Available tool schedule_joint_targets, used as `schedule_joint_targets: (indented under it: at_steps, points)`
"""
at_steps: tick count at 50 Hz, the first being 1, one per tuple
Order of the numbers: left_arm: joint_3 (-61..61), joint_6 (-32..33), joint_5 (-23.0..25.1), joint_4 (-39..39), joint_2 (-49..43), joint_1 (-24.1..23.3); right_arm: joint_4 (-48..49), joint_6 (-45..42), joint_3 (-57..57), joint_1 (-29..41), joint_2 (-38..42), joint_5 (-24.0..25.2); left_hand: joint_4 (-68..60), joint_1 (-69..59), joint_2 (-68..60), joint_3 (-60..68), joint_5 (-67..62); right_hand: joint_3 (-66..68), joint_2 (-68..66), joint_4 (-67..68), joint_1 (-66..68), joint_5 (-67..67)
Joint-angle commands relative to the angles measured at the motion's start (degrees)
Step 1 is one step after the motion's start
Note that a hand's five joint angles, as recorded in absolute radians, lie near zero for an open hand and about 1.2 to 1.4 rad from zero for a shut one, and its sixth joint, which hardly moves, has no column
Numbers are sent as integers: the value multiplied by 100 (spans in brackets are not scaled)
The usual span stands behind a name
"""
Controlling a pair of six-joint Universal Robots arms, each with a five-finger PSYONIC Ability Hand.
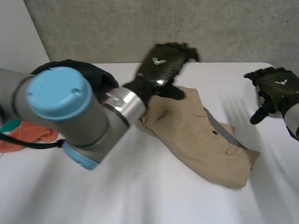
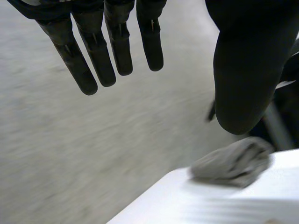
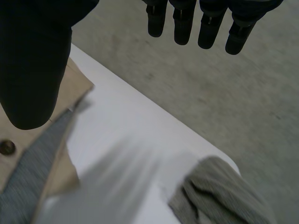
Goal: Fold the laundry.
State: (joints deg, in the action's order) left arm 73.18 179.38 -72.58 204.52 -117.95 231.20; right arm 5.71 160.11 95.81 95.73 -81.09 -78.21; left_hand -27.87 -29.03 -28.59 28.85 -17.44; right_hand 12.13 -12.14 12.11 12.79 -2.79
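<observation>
Tan shorts [image 1: 198, 135] lie folded on the white table [image 1: 154, 191], with a grey lining [image 1: 224, 130] showing along their right edge. My left hand [image 1: 161, 63] hovers over the shorts' far left corner. In the left wrist view its fingers [image 2: 98, 56] are straight, the thumb stands apart and nothing is between them. My right hand [image 1: 274, 87] hangs open above the table, to the right of the shorts and clear of them. In the right wrist view the shorts [image 3: 18, 140] and their grey lining [image 3: 37, 163] lie under its thumb [image 3: 32, 60].
An orange cloth [image 1: 28, 135] lies at the table's left side and a dark garment [image 1: 91, 74] sits behind my left arm. A crumpled grey cloth [image 3: 224, 196] rests at the table's far corner, where the left wrist view also shows that grey cloth [image 2: 233, 163]. Grey floor lies beyond the edge.
</observation>
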Motion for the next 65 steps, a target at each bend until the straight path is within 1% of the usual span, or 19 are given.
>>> schedule_joint_targets:
  at_steps: [1, 4, 8, 9, 20, 27, 32, 34, 37, 38, 42, 46, 52, 55, 59, 60, 61, 62, 65]
  points:
    - [794, 325, -748, -97, 334, 768, -614, 38, -808, 243, 311, 886, -1, 115, 71, -97, -44, -213, 214, -211, -279, 279]
    - [987, 343, -828, -114, 334, 1049, -773, 47, -1248, 489, 734, 940, 16, 132, 88, -114, -27, -213, 214, -211, -279, 279]
    - [1295, 317, -819, -123, 343, 1374, -870, 64, -2214, 1157, 1542, 905, -1, 115, 72, -97, -44, 46, -45, 48, -20, 20]
    - [1356, 325, -819, -123, 352, 1427, -878, 73, -2643, 1323, 1953, 878, -1, 115, 72, -97, -44, 347, -346, 349, 281, -281]
    - [2209, 325, -758, -106, 817, 1726, -887, 196, -5868, 1580, 4924, 580, 83, 199, 156, -181, 40, 955, -954, 957, 889, -889]
    - [2578, 325, -740, -106, 1011, 1770, -949, 196, -7145, 1571, 5928, 430, 134, 249, 206, -232, 91, 1928, -1926, 1930, 1862, -1862]
    - [2675, 325, -740, -106, 1037, 1814, -966, 196, -7428, 1554, 6210, 474, 201, 317, 273, -299, 158, 2754, -2753, 2756, 2688, -2688]
    - [2684, 325, -740, -97, 1028, 1876, -975, 196, -7454, 1554, 6272, 500, 218, 334, 290, -316, 175, 3241, -3239, 3242, 3175, -3174]
    - [2649, 325, -740, -79, 994, 1928, -966, 196, -7481, 1545, 6316, 561, 302, 417, 374, -400, 259, 6159, -6158, 6161, 6094, -6093]
    - [2631, 325, -740, -71, 976, 1937, -966, 205, -7490, 1553, 6316, 553, 319, 435, 391, -417, 276, 6781, -6779, 6782, 6715, -6714]
    - [2482, 308, -749, -18, 844, 1972, -940, 205, -7446, 1571, 6246, 456, 688, 804, 761, -786, 645, 6787, -6786, 6789, 6721, -6721]
    - [2122, 194, -767, -79, 370, 1955, -949, 205, -7122, 1606, 5747, 465, 991, 1107, 1063, -1089, 948, 6787, -6786, 6789, 6721, -6721]
    - [1411, -96, -767, -149, -456, 1762, -817, 152, -5462, 1606, 4148, 553, 1076, 1192, 1148, -1174, 1033, 6787, -6786, 6789, 6721, -6721]
    - [822, -281, -775, -369, -948, 1542, -590, 117, -4637, 1606, 3410, 562, 1109, 1225, 1182, -1207, 1067, 6787, -6786, 6789, 6721, -6721]
    - [-83, -562, -775, -904, -1589, 1375, -343, 99, -3854, 1580, 2785, 527, 1093, 1209, 1165, -1191, 1050, 6787, -6786, 6789, 6721, -6721]
    - [-468, -693, -767, -1175, -1843, 1340, -325, 99, -3738, 1580, 2696, 518, 1009, 1125, 1082, -1107, 967, 6560, -6558, 6561, 6494, -6494]
    - [-602, -738, -767, -1274, -1933, 1322, -316, 99, -3641, 1580, 2643, 492, 925, 1041, 998, -1023, 882, 5575, -5573, 5577, 5509, -5509]
    - [-769, -782, -767, -1388, -2020, 1305, -325, 91, -3527, 1580, 2590, 474, 741, 857, 814, -839, 698, 3217, -3216, 3219, 3151, -3151]
    - [-1218, -940, -767, -1696, -2241, 1199, -360, 91, -3456, 1580, 2598, 465, -838, -722, -765, 740, -880, 375, -374, 377, 309, -309]
